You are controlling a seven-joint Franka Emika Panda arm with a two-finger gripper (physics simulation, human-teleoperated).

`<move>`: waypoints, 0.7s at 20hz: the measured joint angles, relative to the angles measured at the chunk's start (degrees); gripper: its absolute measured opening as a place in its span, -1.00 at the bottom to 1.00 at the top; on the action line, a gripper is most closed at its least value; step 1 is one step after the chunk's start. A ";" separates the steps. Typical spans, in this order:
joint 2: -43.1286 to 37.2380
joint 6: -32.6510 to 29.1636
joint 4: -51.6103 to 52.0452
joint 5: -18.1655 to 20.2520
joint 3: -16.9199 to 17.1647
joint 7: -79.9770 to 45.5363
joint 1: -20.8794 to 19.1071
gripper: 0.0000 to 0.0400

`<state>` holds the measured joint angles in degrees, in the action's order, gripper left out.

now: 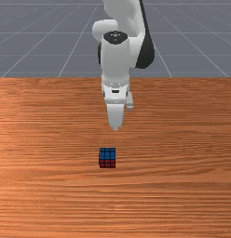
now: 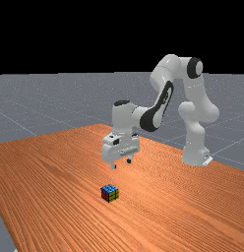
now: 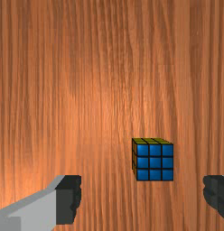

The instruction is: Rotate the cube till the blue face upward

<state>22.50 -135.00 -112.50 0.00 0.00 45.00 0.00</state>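
Cube [image 3: 154,162] sits flat on the table [image 1: 43,186], blue face up, lower than the gripper [image 2: 121,164] & apart from it; in the front view it's a bit to the front view's left of the gripper, w/ its red side toward the cam. Gripper's wide open, fingers [image 3: 68,198] far apart w/ nothing held. Per the wrist view, cube's off-ctr rel. to the gripper, nearer one fingertip than the other, touching neither.

White arm [image 1: 116,60], black joint caps, dark fingertips [image 3: 73,198].
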 joint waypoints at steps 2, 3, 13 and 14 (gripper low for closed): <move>0.16 0.40 0.39 0.19 0.34 -1.67 0.19 1.00; 0.18 0.47 0.46 0.21 0.43 -2.06 0.21 1.00; 3.59 7.50 9.60 1.62 6.50 -16.13 -2.03 -0.99; 3.74 7.74 9.82 1.71 6.87 -18.34 -1.63 -0.99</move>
<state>26.24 -127.26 -102.68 1.71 6.87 26.66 -1.63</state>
